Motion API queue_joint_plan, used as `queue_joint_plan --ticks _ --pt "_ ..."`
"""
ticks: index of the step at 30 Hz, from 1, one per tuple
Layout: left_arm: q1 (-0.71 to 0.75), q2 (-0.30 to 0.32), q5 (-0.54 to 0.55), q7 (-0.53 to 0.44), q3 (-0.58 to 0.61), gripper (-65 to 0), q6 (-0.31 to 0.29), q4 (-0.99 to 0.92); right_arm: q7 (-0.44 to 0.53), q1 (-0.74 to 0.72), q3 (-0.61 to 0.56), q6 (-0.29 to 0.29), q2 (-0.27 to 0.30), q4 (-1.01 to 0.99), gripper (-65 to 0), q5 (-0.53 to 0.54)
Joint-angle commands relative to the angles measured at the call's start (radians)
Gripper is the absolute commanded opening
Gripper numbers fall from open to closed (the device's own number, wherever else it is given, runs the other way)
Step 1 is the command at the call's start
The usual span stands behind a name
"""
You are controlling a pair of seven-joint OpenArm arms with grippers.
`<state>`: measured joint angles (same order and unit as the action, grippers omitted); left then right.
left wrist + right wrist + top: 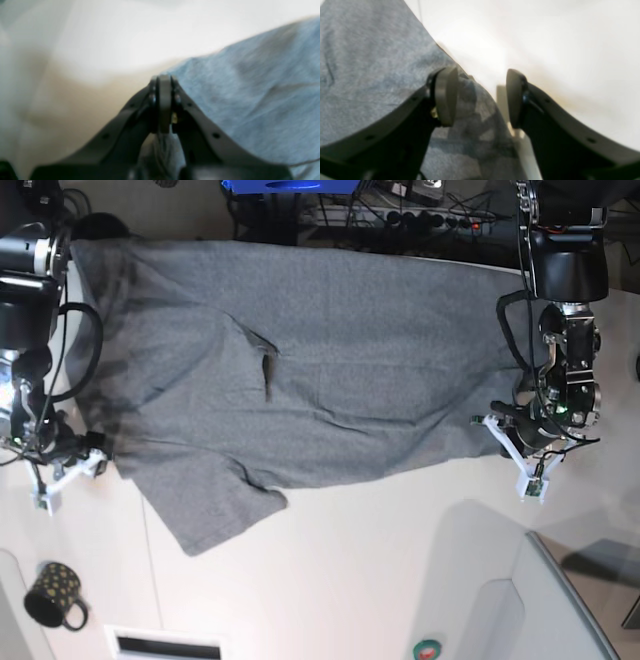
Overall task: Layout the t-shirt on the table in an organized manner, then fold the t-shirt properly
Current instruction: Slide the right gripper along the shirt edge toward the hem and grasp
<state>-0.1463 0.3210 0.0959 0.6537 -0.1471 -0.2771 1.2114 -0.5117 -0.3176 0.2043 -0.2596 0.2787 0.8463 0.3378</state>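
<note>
White smooth worktop (400,560) carries the heather-grey cotton t-shirt (330,350), one side already folded in. My left hand (165,100) is clenched at its edge; right hand (481,97) released over a corner.

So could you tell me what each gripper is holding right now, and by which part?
The left gripper is shut on the t-shirt, pinching its edge. The right gripper is open astride another edge, holding nothing.
</note>
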Motion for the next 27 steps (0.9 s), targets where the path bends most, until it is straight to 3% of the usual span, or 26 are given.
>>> queue_joint_plan --ticks 1,10,16,27 --pt "-0.023 0.013 0.005 -0.018 -0.004 -65.0 0.005 0.012 0.038 -0.031 0.002 -0.004 0.02 0.008 -33.5 0.011" --pt "-0.023 0.014 0.005 -0.018 -0.004 -65.0 0.005 0.011 0.147 -0.07 0.002 -0.007 0.023 -0.161 -32.9 0.011" --pt "-0.023 0.014 0.005 -0.018 -0.004 -65.0 0.005 0.009 0.178 -0.078 0.002 -0.123 0.023 -0.187 -33.5 0.011" --pt "-0.023 0.048 0.005 -0.018 -0.004 -65.0 0.005 0.009 0.173 -0.12 0.002 -0.122 0.023 -0.192 -33.5 0.01"
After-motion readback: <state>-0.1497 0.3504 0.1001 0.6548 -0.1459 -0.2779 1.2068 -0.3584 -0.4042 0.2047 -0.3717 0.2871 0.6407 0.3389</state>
